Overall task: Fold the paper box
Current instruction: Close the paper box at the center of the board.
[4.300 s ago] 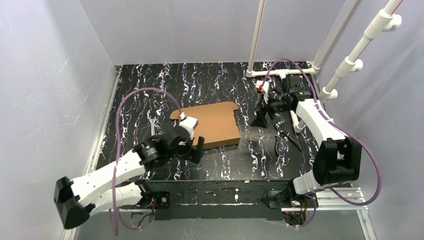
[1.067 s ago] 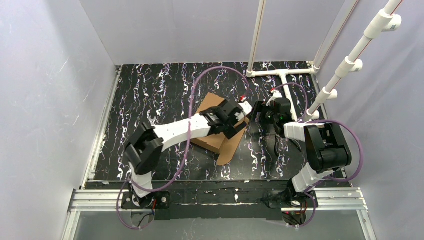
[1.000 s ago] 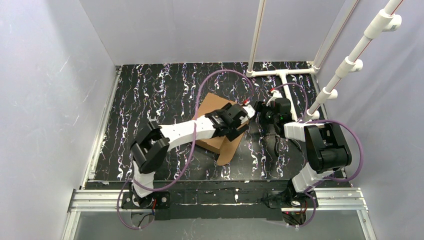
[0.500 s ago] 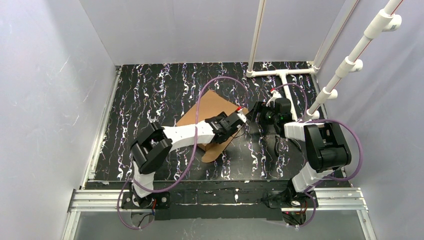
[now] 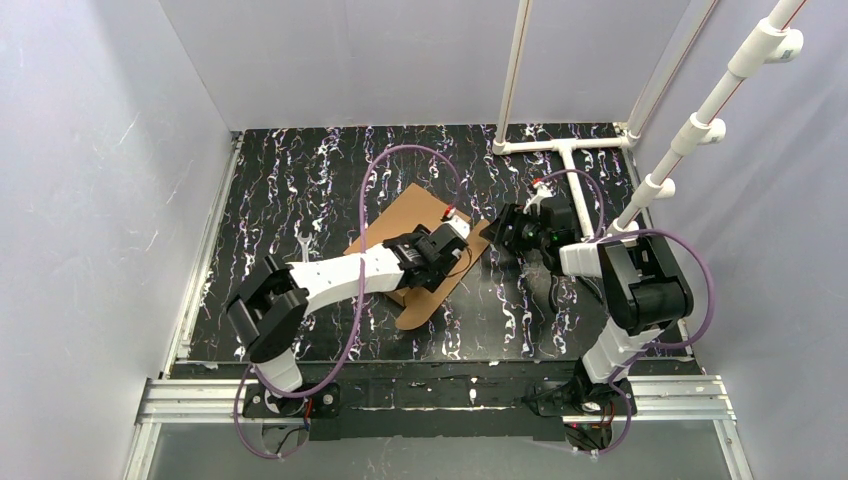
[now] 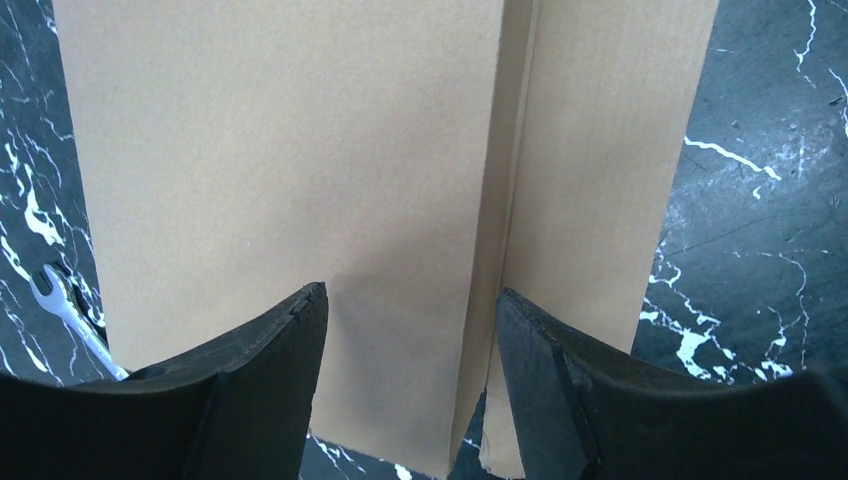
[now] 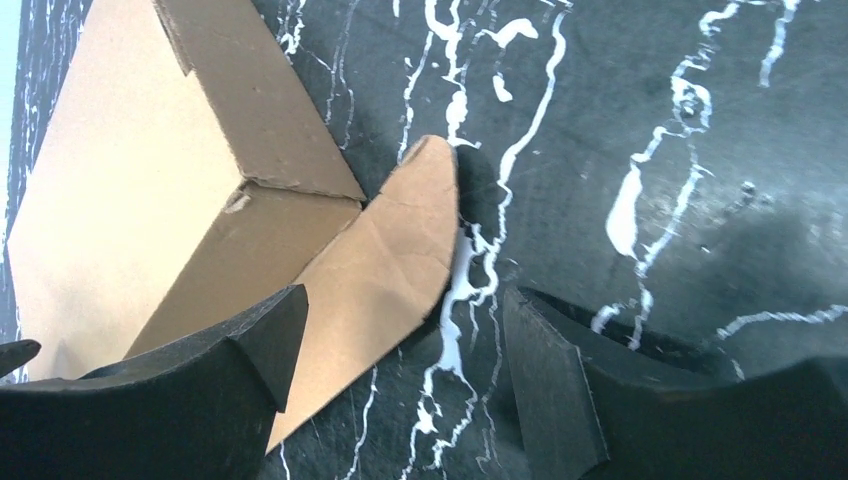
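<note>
The paper box (image 5: 400,215) is a raised brown cardboard box with an open flap, lying at an angle in the middle of the table. My left gripper (image 5: 458,255) hovers over its right part. In the left wrist view the box (image 6: 300,150) fills the frame, with a panel seam running down it, and the left gripper (image 6: 411,295) is open with only flat cardboard behind its fingers. My right gripper (image 5: 495,232) sits just right of the box. It is open in the right wrist view (image 7: 400,300), its fingers straddling a rounded tab (image 7: 400,250) without touching it.
A small wrench (image 5: 303,250) lies left of the box, also seen at the box's edge in the left wrist view (image 6: 60,300). Black pliers (image 5: 556,290) lie on the right. A white pipe frame (image 5: 565,150) stands at the back right.
The left arm has drawn back toward the left and the box has slid and turned with it. The left jaws have narrowed. The right gripper has moved left to the box's tab.
</note>
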`<state>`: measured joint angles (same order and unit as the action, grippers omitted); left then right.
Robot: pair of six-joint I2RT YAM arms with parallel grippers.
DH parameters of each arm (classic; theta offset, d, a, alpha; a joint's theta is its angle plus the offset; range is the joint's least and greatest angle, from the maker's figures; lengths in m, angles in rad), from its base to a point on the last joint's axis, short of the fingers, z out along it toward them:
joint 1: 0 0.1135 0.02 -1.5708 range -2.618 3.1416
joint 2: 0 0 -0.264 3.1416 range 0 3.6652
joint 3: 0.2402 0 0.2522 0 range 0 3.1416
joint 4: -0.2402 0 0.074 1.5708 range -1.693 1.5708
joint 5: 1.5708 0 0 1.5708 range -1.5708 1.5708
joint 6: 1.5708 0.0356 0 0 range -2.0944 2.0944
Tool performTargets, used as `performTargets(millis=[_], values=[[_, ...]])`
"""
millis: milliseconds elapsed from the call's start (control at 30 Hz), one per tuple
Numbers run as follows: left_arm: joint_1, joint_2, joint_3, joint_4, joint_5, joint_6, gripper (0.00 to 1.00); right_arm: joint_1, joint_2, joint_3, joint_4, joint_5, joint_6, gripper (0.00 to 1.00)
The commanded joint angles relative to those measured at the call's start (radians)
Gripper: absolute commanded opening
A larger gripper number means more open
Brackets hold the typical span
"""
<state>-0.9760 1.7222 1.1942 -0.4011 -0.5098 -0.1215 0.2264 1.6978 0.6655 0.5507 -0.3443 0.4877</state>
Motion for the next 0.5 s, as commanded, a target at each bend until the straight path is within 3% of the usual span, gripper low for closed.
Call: performTargets(millis=[0, 133, 467], values=[[0.026, -0.098, -0.039, -0.033, 0.028, -0.076, 0.61, 0.029, 0.044, 0.054, 0.016, 0.025, 0.005, 0.8], [0.035, -0.136, -0.068, -0.048, 0.039, -0.107, 0.6, 0.03, 0.069, 0.068, 0.013, 0.054, 0.003, 0.79], [0.095, -0.238, -0.13, 0.007, 0.148, -0.101, 0.63, 0.033, 0.153, 0.072, 0.11, -0.041, -0.002, 0.52]])
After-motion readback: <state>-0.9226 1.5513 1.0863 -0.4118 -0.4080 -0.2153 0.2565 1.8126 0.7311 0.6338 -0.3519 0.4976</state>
